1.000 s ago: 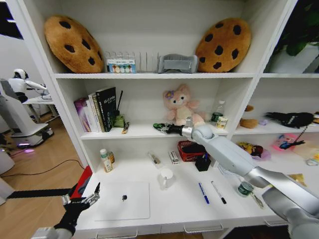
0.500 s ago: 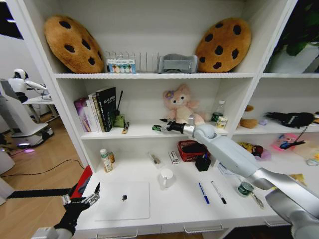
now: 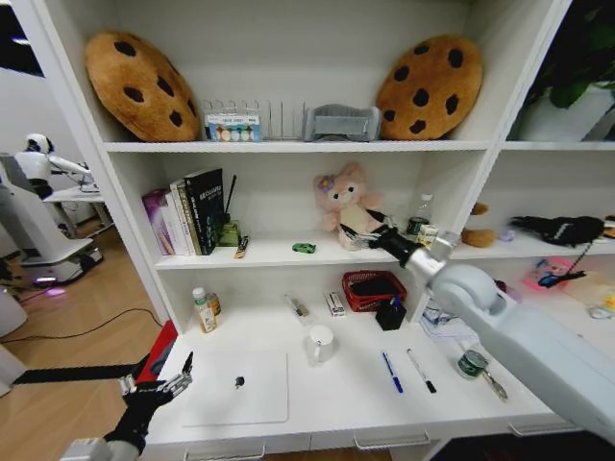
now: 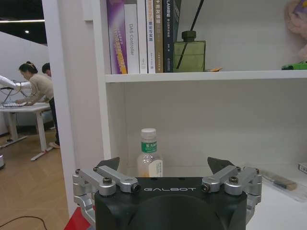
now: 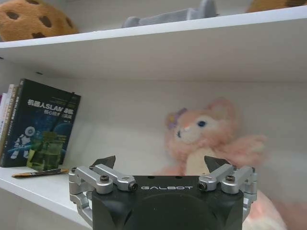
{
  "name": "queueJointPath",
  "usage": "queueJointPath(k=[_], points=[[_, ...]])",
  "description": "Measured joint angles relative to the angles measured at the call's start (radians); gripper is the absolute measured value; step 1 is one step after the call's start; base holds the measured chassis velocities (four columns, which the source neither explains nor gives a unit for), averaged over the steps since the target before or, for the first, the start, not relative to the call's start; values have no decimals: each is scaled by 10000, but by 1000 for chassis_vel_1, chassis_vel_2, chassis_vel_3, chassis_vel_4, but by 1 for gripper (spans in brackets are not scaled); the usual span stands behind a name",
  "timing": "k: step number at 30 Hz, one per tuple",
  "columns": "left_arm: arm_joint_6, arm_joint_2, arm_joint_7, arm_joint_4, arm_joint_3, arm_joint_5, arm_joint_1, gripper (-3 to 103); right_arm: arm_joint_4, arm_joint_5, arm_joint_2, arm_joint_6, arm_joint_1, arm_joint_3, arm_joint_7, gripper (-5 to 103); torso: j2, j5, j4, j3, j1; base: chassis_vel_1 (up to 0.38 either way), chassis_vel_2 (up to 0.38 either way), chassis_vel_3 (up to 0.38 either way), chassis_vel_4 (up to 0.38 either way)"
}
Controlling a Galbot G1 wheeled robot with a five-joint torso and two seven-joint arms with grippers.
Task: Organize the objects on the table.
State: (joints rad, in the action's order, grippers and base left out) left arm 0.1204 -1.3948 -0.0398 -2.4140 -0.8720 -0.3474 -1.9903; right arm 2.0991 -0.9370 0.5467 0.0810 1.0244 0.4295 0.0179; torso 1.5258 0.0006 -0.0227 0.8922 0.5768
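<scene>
The small flat green item (image 3: 305, 248) lies on the middle white shelf (image 3: 269, 255), free of any grip, at about nine o'clock from the right gripper (image 3: 352, 233). That gripper hangs in front of the pink plush rabbit (image 3: 346, 200) with its jaws spread wide and nothing between them — the right wrist view shows both fingertips apart against the toy. The left gripper (image 3: 154, 386) is parked low off the desk's front left corner, jaws likewise released and empty.

On the long white desk (image 3: 317, 403) the thin silver laptop (image 3: 237, 386) lies at the front left; the blue pen (image 3: 392, 372) and black pen (image 3: 421, 371) lie side by side at about three o'clock from it, and the small dark roll (image 3: 472, 363) sits further right still.

By my reading, the green item counts as placed and the step in hand is clearing the arm from the shelf. Doing it well means drawing straight out toward six o'clock, jaws kept apart, staying clear of the plush and the small bottles (image 3: 421, 223) just beside the wrist — then coming down onto the pens from above rather than sweeping across the white mug (image 3: 321, 343).
</scene>
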Motion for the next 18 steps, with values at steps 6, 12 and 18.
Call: queueJointPath(k=[6,12,18], points=[[1,0,6,-2,-2,0,1,100,1677,1447,2216,-309,6101,4264,-722,100,1,-4,-1,-1,-1,0,0,0,0],[0,-3,3,-2,0,0,-1,100,2021,3985,5390,-1738,9506,4951,-1667,100,2,-12,-3,-2,-3,0,0,0,0],[0,0,0,-2,-1,0,0,100,1698,5927,8250,-3237,11181,3910,-2008,100,1,-12,-3,0,-2,0,0,0,0]])
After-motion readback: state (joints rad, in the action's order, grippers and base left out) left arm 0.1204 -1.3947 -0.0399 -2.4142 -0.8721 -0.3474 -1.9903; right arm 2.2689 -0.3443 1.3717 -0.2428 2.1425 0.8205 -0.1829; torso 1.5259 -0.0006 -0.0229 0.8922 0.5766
